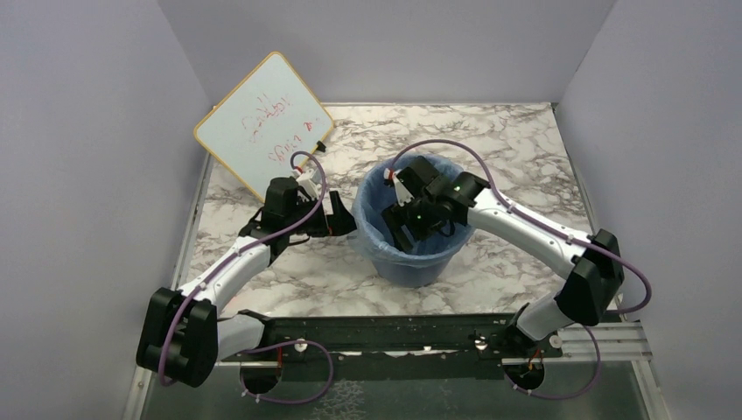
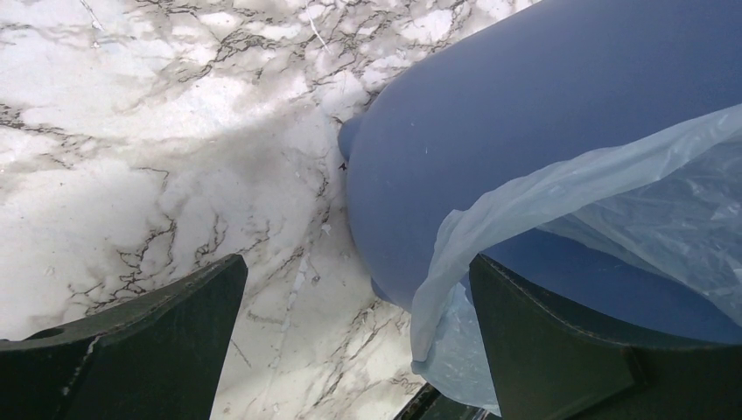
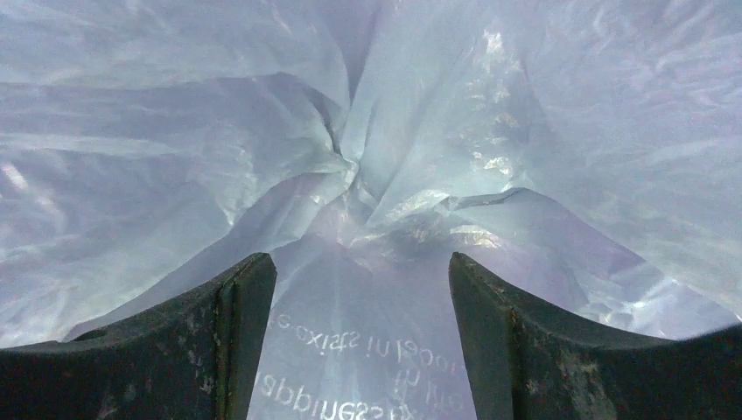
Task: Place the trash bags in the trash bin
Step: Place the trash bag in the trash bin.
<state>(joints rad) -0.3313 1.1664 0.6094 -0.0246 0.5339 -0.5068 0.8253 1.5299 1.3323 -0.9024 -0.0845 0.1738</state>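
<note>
The blue trash bin (image 1: 418, 262) stands upright mid-table. The light-blue trash bag (image 1: 372, 229) lines its inside and folds over its rim. My right gripper (image 1: 404, 226) reaches down into the bin, open; in the right wrist view the gripper (image 3: 360, 289) has crinkled bag (image 3: 367, 149) with white print filling the space ahead of it. My left gripper (image 1: 344, 213) is open beside the bin's left wall. In the left wrist view the gripper (image 2: 359, 297) faces the bin's side (image 2: 490, 131), with the bag's overhanging edge (image 2: 455, 262) hanging by the right finger (image 2: 560, 350).
A white board with red writing (image 1: 264, 122) leans at the back left, near my left arm. Grey walls close the left, back and right sides. A black rail (image 1: 394, 337) runs along the near edge.
</note>
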